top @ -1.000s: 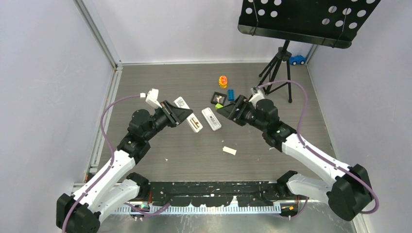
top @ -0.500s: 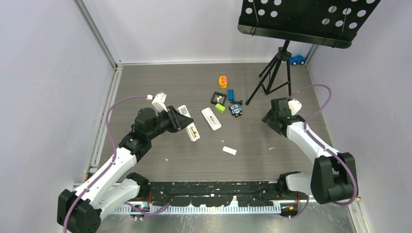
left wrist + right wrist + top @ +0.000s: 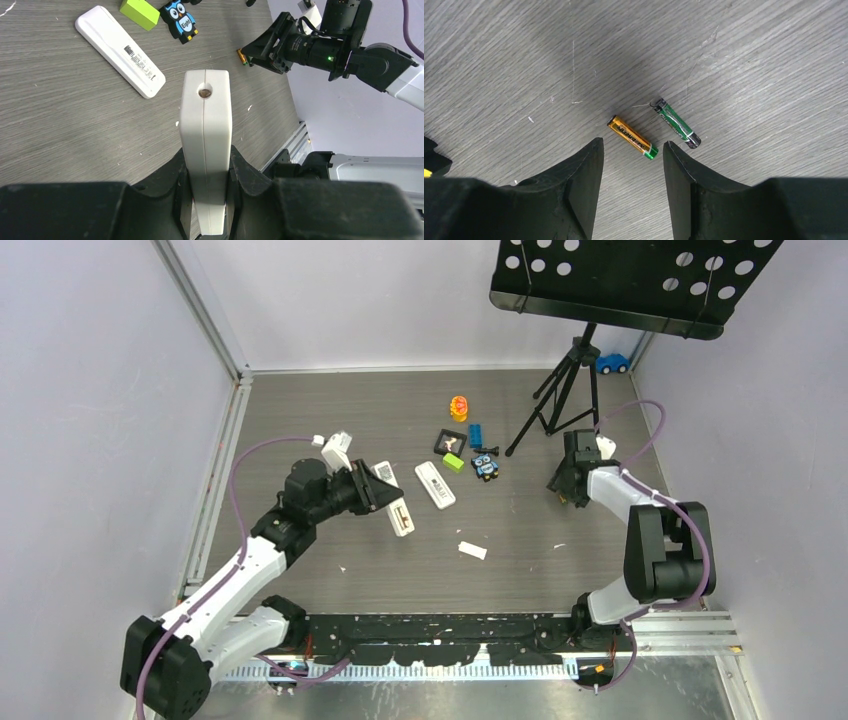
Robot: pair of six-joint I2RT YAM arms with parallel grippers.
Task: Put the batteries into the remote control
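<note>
The remote [image 3: 206,115] is held edge-on by the left gripper [image 3: 206,175], whose jaws are clamped narrow on its two broad faces. In the top view it is seen at left of centre, lifted off the table [image 3: 330,400].

The right gripper [image 3: 633,145] is empty, its jaws part open with a clear gap between them. It hangs low over two batteries at the right of the table, and only this arm is near them; the left arm is well apart and occupied.

In the right wrist view the orange battery [image 3: 632,137] lies directly ahead of the gap. Its long axis runs from upper left to lower right, so it lies oblique to the line on which the jaws close. Its lower, green-tipped end is already between the fingertips, while the upper end is out beyond them. A turn of the wrist is judged to be needed for a square grip across the body; otherwise the battery may be rolled or pushed askew.

The green battery [image 3: 678,124] lies just to the right, nearly parallel and not touching. It sits right above the right-hand finger [image 3: 681,170], so it could be nudged by that finger.

Nothing else is near the gap. A slim white remote [image 3: 435,484], an owl figure [image 3: 485,465] and a green block [image 3: 452,462] lie near centre, well apart from the batteries. A tripod [image 3: 565,390] stands beyond the right gripper, and a small white piece [image 3: 472,550] lies lower centre.
</note>
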